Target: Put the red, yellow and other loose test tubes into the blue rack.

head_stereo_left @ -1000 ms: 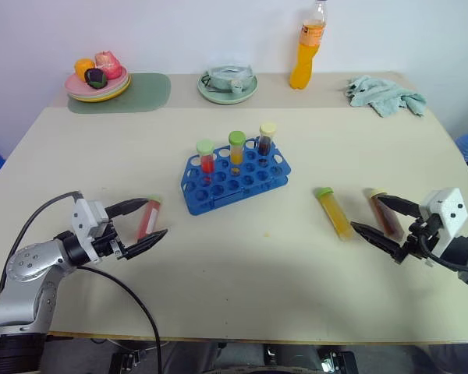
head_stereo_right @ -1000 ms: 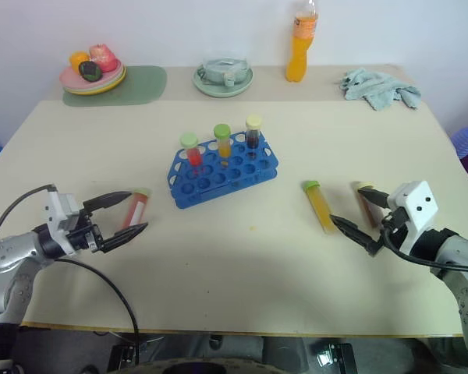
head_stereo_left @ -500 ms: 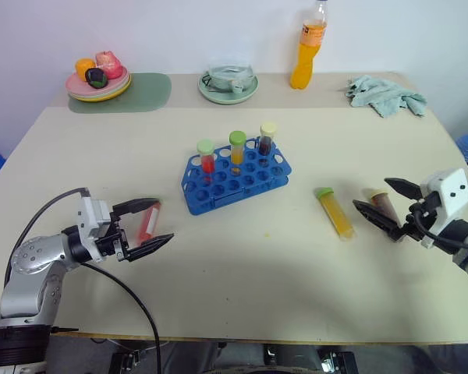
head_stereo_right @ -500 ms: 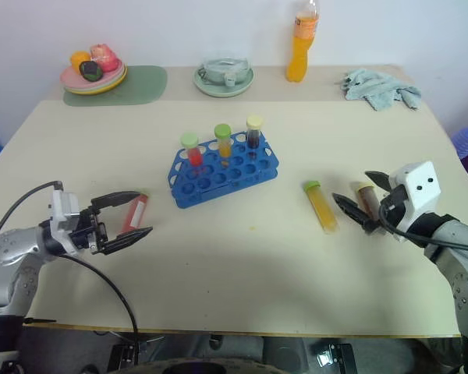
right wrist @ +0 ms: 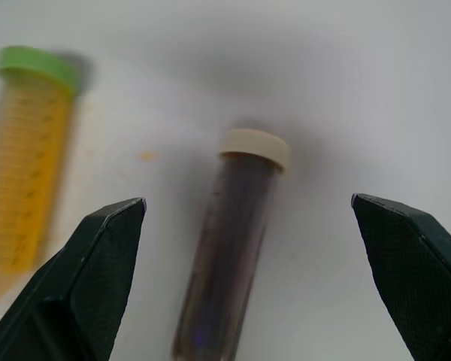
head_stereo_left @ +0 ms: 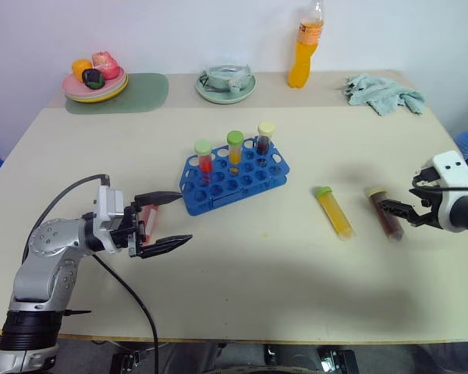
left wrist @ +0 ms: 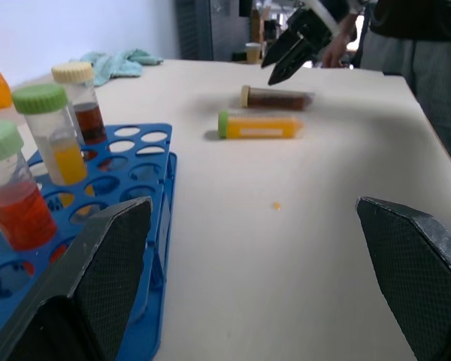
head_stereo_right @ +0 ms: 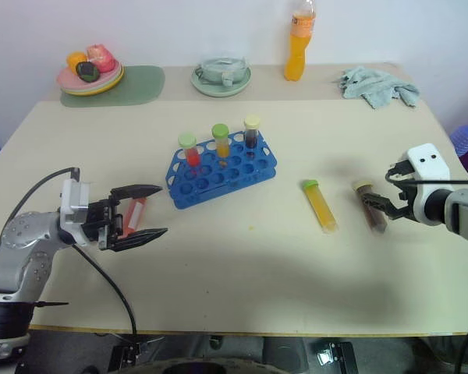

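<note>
Blue rack holds 3 tubes, 3 more lie loose

Blue plastic, the blue rack (head_stereo_left: 234,174) sits near the middle of the cream table (head_stereo_left: 242,304), angled, with 3 capped tubes upright in its far row: a green-capped red one (head_stereo_left: 205,156), a green-capped orange one (head_stereo_left: 235,148) and a cream-capped dark one (head_stereo_left: 265,139).

A red tube (head_stereo_left: 148,224) lies flat just left of the rack. The left gripper (head_stereo_left: 165,220) is level and points toward the rack, its 2 black fingers spread wide well above the table and past that tube, grasping nothing.

Right of the rack lie 2 more tubes side by side: a yellow tube (head_stereo_left: 334,212) with a green cap and a brown tube (head_stereo_left: 384,213) with a cream cap. The yellow one carries faint graduation marks; no writing on it can be read. The right gripper (head_stereo_left: 408,198) tilts down beside the brown tube, fingers parted wide and empty.

Along the far edge stand a plate of fruit (head_stereo_left: 94,75) on a green mat (head_stereo_left: 121,93), a pale green dish (head_stereo_left: 226,82), an orange drink bottle (head_stereo_left: 304,47) whose label is unreadable, and a crumpled teal cloth (head_stereo_left: 384,93).
</note>
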{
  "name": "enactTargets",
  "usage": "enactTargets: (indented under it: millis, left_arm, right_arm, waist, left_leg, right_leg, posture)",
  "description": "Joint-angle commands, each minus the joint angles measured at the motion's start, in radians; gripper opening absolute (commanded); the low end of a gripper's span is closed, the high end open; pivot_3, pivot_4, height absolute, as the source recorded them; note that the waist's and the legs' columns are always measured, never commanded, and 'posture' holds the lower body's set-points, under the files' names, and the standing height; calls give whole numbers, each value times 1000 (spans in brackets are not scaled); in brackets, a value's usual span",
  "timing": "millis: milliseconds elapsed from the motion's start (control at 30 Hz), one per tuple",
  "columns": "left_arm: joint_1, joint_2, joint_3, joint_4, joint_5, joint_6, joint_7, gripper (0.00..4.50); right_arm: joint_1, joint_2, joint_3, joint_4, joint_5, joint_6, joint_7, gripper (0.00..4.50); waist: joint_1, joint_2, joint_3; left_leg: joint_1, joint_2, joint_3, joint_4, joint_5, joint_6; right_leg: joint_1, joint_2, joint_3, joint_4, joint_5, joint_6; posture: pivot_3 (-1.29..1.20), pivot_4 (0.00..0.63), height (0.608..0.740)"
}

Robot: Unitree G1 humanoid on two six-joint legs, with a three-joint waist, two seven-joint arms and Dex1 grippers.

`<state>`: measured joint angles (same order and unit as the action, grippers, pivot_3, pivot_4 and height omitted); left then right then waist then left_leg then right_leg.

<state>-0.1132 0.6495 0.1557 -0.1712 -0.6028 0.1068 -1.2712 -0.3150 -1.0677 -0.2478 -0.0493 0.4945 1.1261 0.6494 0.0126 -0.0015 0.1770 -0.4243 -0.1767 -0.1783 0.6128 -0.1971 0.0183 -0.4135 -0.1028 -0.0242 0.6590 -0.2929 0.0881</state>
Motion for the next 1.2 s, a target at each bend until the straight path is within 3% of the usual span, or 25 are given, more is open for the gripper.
enactTargets:
  millis: [33,367,633,867,967,1067,1200]
  left_arm:
    - [6,-1,9,-54,-30,14,18,4421]
    - [62,-7,13,-115,-40,33,58,4421]
    - [93,-1,23,-141,-43,35,75,4500]
    - [112,2,30,-149,-37,25,85,4500]
    - [113,0,34,-144,-38,24,87,4500]
    - [110,-4,34,-131,-33,18,84,4500]
    - [93,-28,35,-105,-33,13,104,4500]
  right_arm:
    - [-96,-32,73,102,-16,41,50,4500]
    - [-336,-10,356,376,-154,-16,186,4500]
    - [-408,31,484,461,-273,-113,269,812]
    - [-319,-21,425,288,-280,-175,317,784]
    - [-264,-13,273,96,-165,-200,362,784]
    - [-242,90,130,-61,-41,-213,340,784]
    - [-222,338,49,-210,34,-296,191,784]
  waist:
    - [0,0,0]
    - [-1,1,0]
    - [-1,0,0]
    - [0,1,0]
    - [0,2,1]
    - [-6,4,2]
    - [-2,3,2]
  left_leg:
    - [0,0,0,0,0,0]
    - [0,0,1,0,0,0]
    - [0,0,1,1,0,0]
    - [0,0,1,1,0,0]
    - [-1,0,1,1,0,0]
    - [-1,1,3,0,0,1]
    - [0,2,4,0,0,1]
  right_leg:
    - [0,0,0,0,0,0]
    - [0,0,0,-1,2,3]
    - [0,0,1,-1,2,4]
    - [0,0,1,-1,3,4]
    - [0,0,1,-1,3,5]
    - [-2,0,3,-1,4,6]
    - [-1,1,3,-1,4,6]
  posture:
    - [0,150,740]
    - [0,150,740]
    - [0,150,740]
    - [0,150,740]
    - [0,150,740]
    - [0,150,740]
    - [0,150,740]
